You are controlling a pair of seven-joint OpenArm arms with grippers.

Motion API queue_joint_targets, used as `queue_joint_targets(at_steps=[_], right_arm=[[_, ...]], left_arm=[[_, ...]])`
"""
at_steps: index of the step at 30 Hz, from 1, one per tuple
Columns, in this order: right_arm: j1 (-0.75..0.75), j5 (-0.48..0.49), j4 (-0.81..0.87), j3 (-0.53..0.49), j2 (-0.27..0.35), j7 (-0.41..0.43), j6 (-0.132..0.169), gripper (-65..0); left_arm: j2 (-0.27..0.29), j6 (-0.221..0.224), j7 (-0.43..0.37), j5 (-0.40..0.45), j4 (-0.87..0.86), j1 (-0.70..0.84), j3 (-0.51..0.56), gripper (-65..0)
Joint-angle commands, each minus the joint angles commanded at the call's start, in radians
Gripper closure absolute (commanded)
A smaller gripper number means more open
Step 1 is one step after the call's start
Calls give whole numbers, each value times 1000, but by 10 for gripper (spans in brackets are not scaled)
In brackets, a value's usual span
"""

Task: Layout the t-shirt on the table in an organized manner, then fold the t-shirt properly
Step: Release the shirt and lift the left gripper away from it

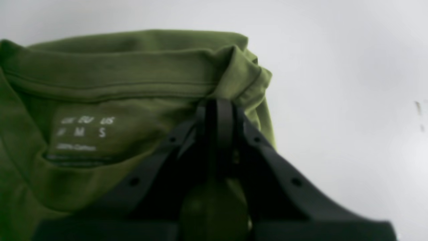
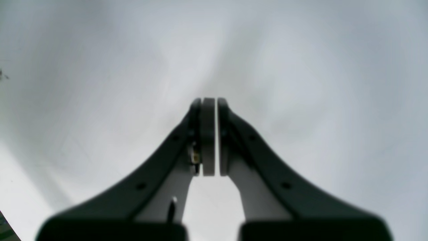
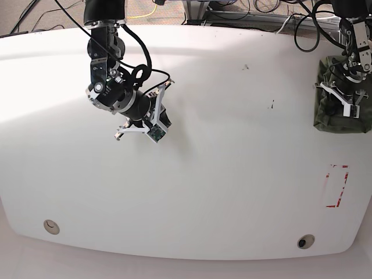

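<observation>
T-shirt [image 3: 339, 96] bunched at the far right edge of the worktop [image 3: 221, 174].
My left gripper [image 1: 217, 107] pinches the olive fabric beside the collar, just right of the printed label [image 1: 85, 132]. My right gripper [image 2: 210, 102] hangs over bare worktop at far left, pressed nearly together, holding nothing.

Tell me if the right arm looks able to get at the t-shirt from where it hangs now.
Probably not without a long traverse. The right gripper hangs shut and empty over bare table, while the t-shirt lies bunched at the opposite edge, pinched by the left gripper. Nothing stands between them; whether it reaches that far is unclear.
</observation>
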Motion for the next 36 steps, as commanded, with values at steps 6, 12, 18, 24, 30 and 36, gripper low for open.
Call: queue_joint_targets(at_steps=[6, 12, 18, 24, 30, 36], right_arm=[[0, 0, 20, 2, 2, -21, 0, -13], [6, 0, 28, 3, 2, -46, 0, -13], [8, 0, 28, -2, -3, -46, 0, -13], [8, 0, 29, -2, -3, -46, 0, -13], [3, 0, 41, -2, 0, -48, 0, -13], [2, 0, 41, 5, 3, -48, 0, -11]], left_arm=[[8, -55, 98, 0, 127, 3, -23, -24], [97, -100, 270, 0, 270, 5, -64, -24], [195, -138, 344, 8, 307, 23, -137, -24], [213, -169, 348, 77, 276, 49, -146, -24], [209, -192, 345, 91, 184, 49, -172, -24], [167, -192, 345, 92, 75, 38, -209, -24]])
